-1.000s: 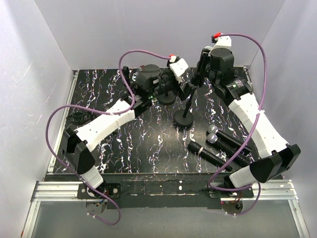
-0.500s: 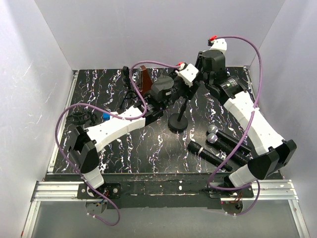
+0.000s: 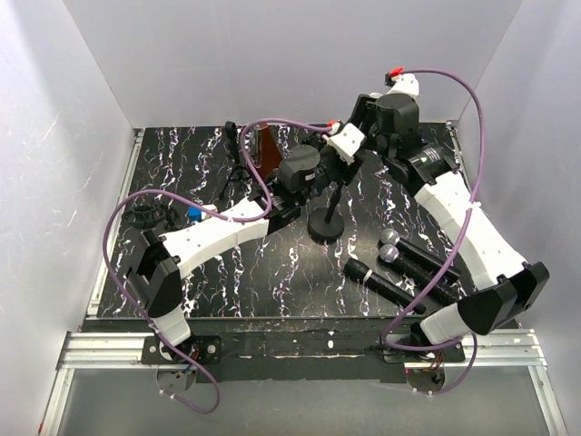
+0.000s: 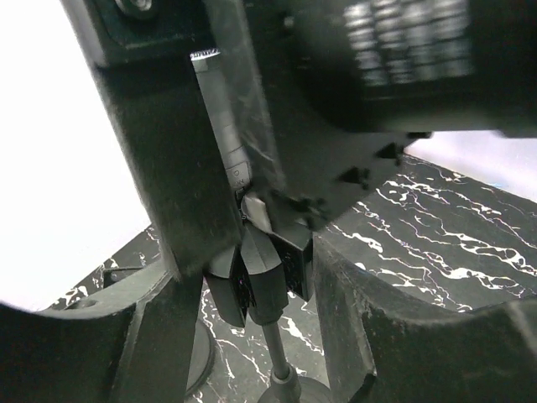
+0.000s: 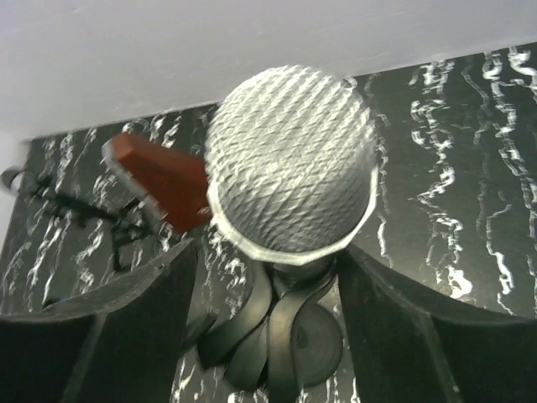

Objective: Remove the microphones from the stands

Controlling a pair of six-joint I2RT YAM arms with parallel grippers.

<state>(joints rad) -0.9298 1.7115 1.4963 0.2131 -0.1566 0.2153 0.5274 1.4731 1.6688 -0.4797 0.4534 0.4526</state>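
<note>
Microphone (image 5: 289, 176) sits in stand (image 3: 327, 224), upper centre of counter (image 3: 272, 263). Right pincer (image 5: 267, 252) fingers apart, flanking its head, gaps both sides. Left pincer (image 4: 252, 269) straddles the stand's clip; clamped or not, cannot tell. Spare mics (image 3: 404, 268) lie lower right.
</note>
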